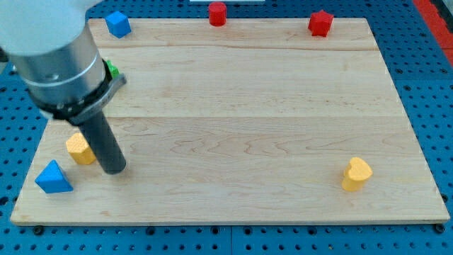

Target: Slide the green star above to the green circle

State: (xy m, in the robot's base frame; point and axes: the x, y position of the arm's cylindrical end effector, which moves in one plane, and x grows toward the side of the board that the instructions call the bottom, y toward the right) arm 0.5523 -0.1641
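Only a small sliver of a green block [112, 70] shows at the view's left, mostly hidden behind the arm's grey body; I cannot tell its shape, nor whether it is the star or the circle. No other green block shows. My tip [114, 170] rests on the board at the lower left, just right of a yellow block [80, 149] and up-right of a blue triangle [53, 178]. The tip is well below the green sliver.
A blue block [117, 24] sits at the top left, a red cylinder [217, 13] at the top middle, a red star-like block [320, 23] at the top right, a yellow heart [356, 174] at the lower right. The wooden board [248, 113] lies on a blue pegboard.
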